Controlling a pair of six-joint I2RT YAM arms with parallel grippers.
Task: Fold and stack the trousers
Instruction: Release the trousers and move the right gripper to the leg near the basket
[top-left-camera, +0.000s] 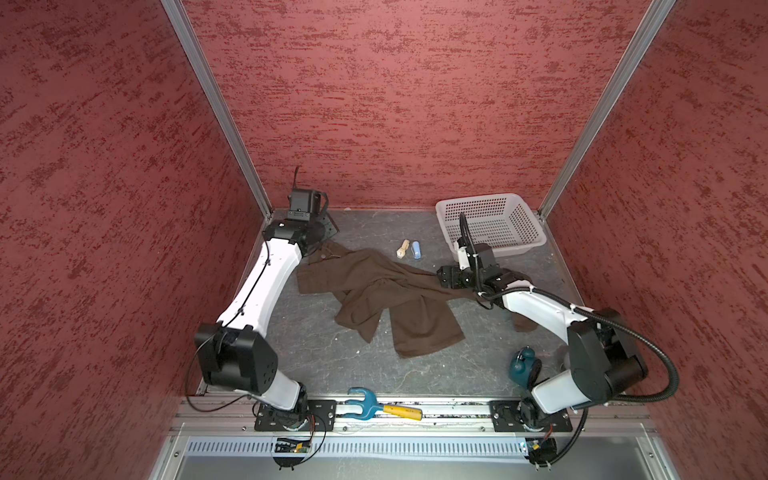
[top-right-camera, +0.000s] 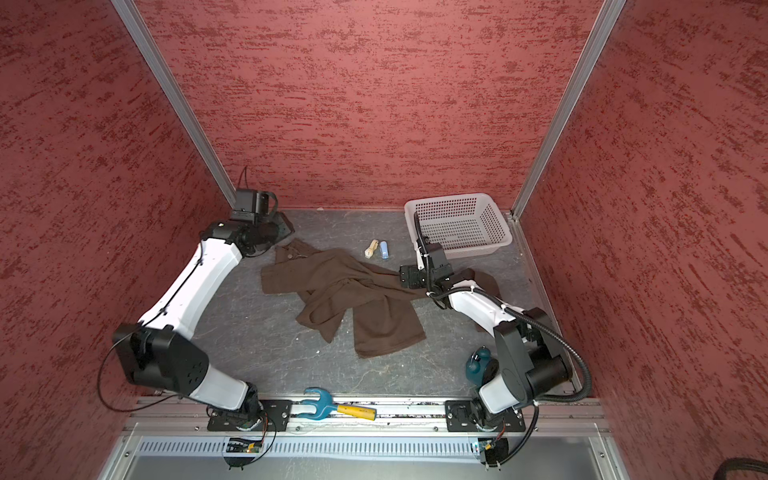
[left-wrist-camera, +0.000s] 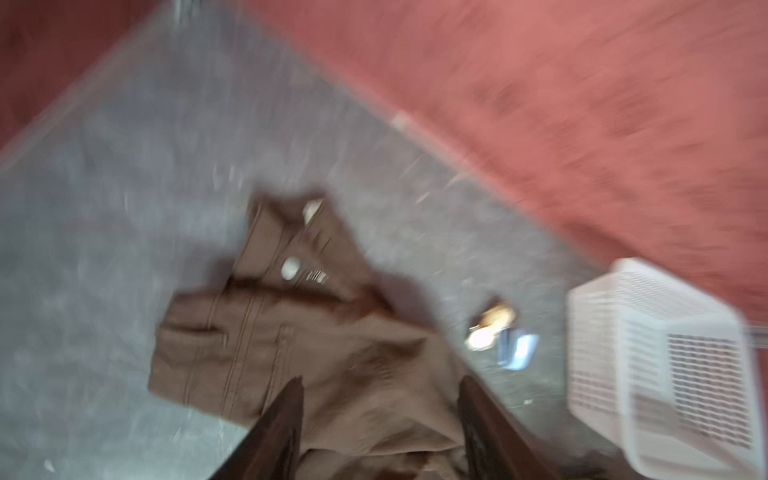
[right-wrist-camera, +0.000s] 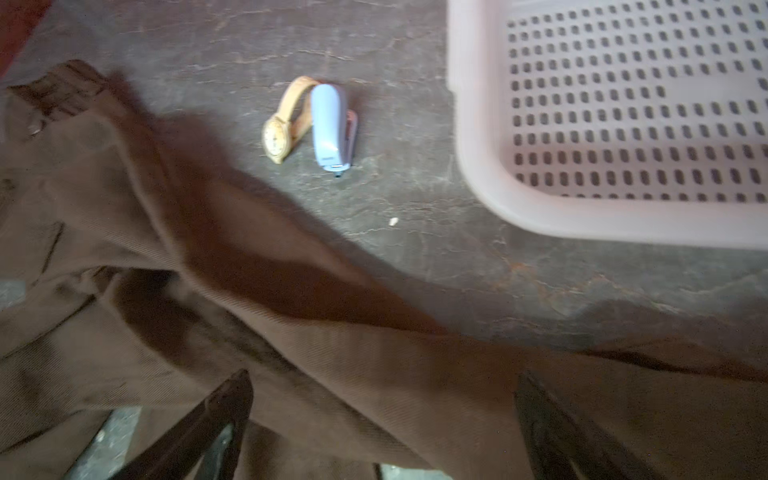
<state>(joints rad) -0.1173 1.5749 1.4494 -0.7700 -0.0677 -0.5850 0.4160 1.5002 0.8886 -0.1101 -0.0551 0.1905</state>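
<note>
Looks like the flattening step: the trousers (top-left-camera: 374, 291) lie crumpled mid-surface (top-left-camera: 374, 378), left claw (left-wrist-camera: 380, 382) parted over the waistband (left-wrist-camera: 286, 232), right claw (right-wrist-camera: 382, 378) wide over a leg (right-wrist-camera: 374, 332), neither gripping; next probably needs both ends pinched and pulled straight.

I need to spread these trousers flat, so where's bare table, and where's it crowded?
Widest bare patch: between the trousers and the front rail, left of the teal object. A smaller strip runs along the back wall, between the left gripper and the white basket. Crowded: the back right, where watch, stapler, basket and right gripper sit close together.
</note>
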